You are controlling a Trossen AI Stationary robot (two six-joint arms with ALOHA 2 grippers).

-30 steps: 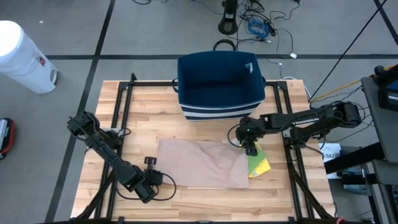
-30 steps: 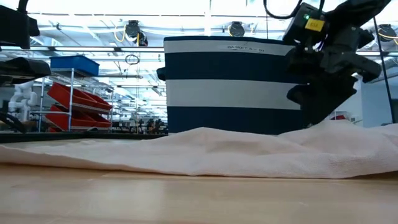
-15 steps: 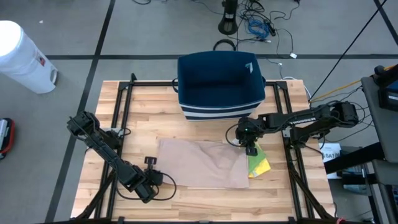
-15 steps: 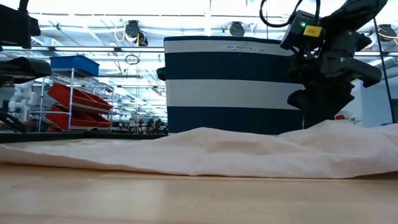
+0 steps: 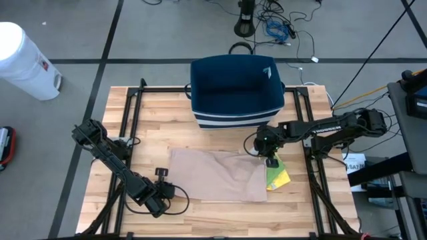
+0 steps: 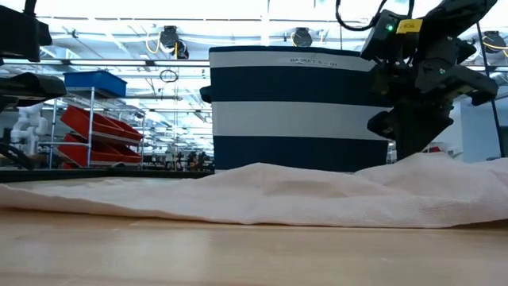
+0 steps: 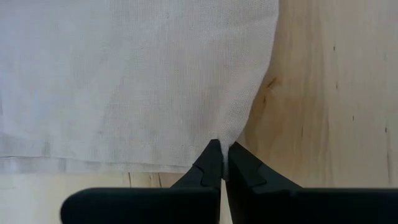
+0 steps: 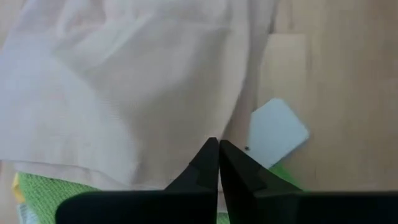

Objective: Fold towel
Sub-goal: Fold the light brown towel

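Observation:
A beige towel (image 5: 219,175) lies spread flat on the wooden table (image 5: 153,120), and the low view shows it as a low rumpled sheet (image 6: 262,195). My left gripper (image 5: 169,193) is down at the towel's near left corner and is shut on it (image 7: 222,149). My right gripper (image 5: 269,161) is at the towel's far right corner, shut on the cloth (image 8: 219,148). It stands over the towel's raised right end in the low view (image 6: 413,151). My left gripper pinches the towel's near left corner (image 7: 231,127) between its two fingers, coming steeply from above. A small peak of cloth runs up into the fingertips, and the rest lies flat on the table. My right gripper is shut on the towel near its far right corner (image 8: 205,127), slanting down from the right. The fingers themselves hide the pinched spot. The towel lies on the table around them.
A navy and white striped basket (image 5: 237,92) stands just behind the towel. A yellow-green cloth (image 5: 278,178) and a pale card (image 8: 277,132) lie under and beside the towel's right edge. Black frame rails (image 5: 130,127) run along both sides of the table.
My right gripper has shut on the towel's far right corner and tipped slightly, staying in place. The towel lies as before.

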